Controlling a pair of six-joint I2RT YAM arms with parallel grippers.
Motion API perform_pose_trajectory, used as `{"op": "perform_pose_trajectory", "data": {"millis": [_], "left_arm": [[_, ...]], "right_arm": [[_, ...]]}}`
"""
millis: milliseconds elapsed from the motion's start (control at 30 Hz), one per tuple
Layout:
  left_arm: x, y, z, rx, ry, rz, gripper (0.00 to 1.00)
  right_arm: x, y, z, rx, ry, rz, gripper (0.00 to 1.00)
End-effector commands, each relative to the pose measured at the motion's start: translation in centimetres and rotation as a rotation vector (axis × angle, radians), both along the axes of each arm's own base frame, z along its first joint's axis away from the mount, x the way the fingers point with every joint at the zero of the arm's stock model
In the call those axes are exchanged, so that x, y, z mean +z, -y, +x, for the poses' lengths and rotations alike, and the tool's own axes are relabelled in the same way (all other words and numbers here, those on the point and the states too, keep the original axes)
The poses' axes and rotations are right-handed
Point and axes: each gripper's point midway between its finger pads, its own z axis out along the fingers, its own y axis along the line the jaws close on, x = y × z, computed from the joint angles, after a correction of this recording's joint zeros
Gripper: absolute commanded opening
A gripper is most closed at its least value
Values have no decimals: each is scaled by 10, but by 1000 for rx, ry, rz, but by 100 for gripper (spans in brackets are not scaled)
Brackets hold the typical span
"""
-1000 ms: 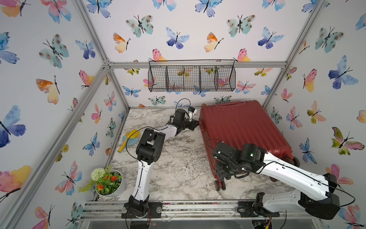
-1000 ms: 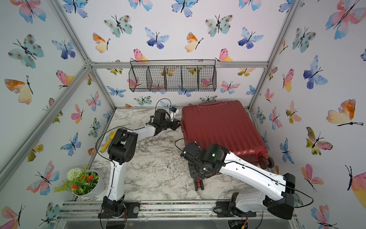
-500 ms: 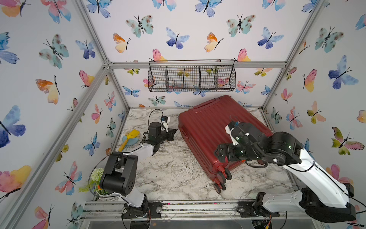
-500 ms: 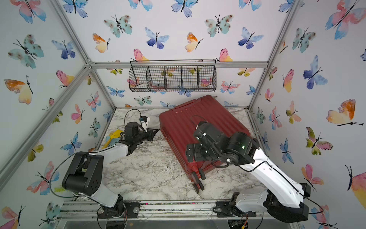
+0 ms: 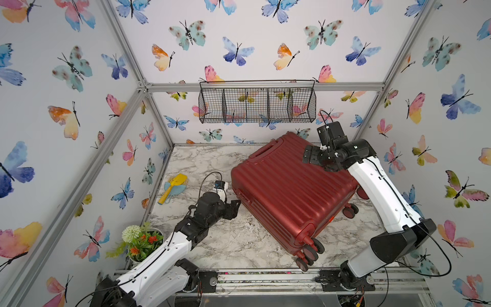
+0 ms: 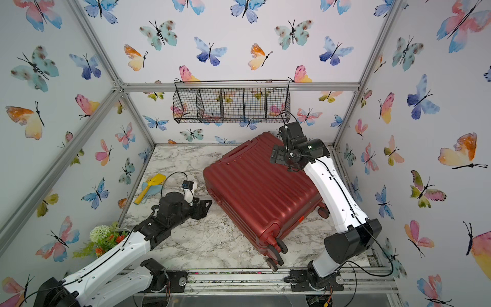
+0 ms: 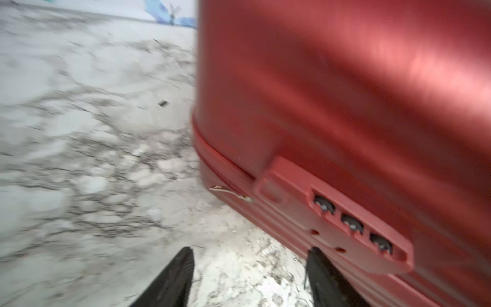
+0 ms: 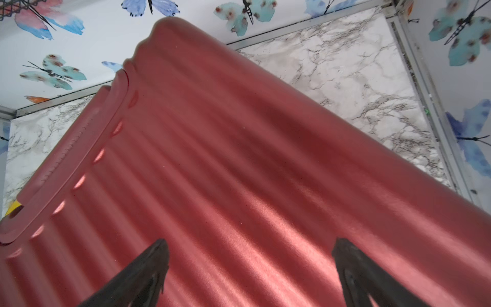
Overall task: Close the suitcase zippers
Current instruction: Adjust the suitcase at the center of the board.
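The dark red ribbed suitcase (image 5: 287, 191) (image 6: 257, 191) lies flat and shut on the marble table, turned at an angle, wheels toward the front. My left gripper (image 5: 233, 207) (image 7: 251, 249) is open low beside its left side wall (image 7: 345, 106), by the three-dial lock (image 7: 350, 223), with only table between the fingers. The zippers' seam (image 7: 228, 162) curves round the corner there, with a small pale sliver (image 7: 231, 192) on it. My right gripper (image 5: 309, 155) (image 8: 252, 242) hangs open above the far right part of the ribbed shell (image 8: 239, 159), holding nothing.
A black wire basket (image 5: 257, 105) hangs on the back wall. A yellow and blue toy scoop (image 5: 174, 186) lies at the table's left. A flower pot (image 5: 139, 243) stands front left, beside the left arm. The suitcase wheels (image 5: 309, 252) point at the front rail.
The suitcase has swung round and slid toward the table's middle. My left gripper pulled back toward the front and opened. My right gripper rose from the wheel end to over the far corner, opening wide.
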Motion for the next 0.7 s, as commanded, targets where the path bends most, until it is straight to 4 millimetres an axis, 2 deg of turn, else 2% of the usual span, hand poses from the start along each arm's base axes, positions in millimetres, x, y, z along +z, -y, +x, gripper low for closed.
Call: {"op": "perform_pose_trajectory", "data": {"millis": [0, 67, 133, 200, 300, 367, 467, 533, 667], "left_arm": [[53, -47, 15, 162, 39, -48, 75], [82, -53, 27, 132, 84, -132, 80], [107, -40, 44, 38, 129, -205, 89], [127, -19, 68, -59, 135, -249, 90], [137, 6, 103, -177, 138, -286, 90], [133, 19, 128, -229, 125, -298, 89], [116, 38, 149, -313, 60, -329, 88], [103, 50, 155, -361, 25, -356, 88], [82, 78, 148, -457, -48, -394, 86]], "right_arm": [[25, 17, -31, -4, 52, -2, 100], [10, 29, -58, -5, -36, -38, 100], [-6, 40, -88, -14, -135, -55, 100], [-14, 48, -116, -9, -171, -40, 98], [-20, 52, -143, -11, -180, 28, 98], [-27, 58, -151, -42, -184, 31, 98], [-47, 66, -157, -99, -223, 11, 98], [-60, 65, -159, -120, -254, 17, 98], [-65, 38, -144, -73, -214, 156, 98]]}}
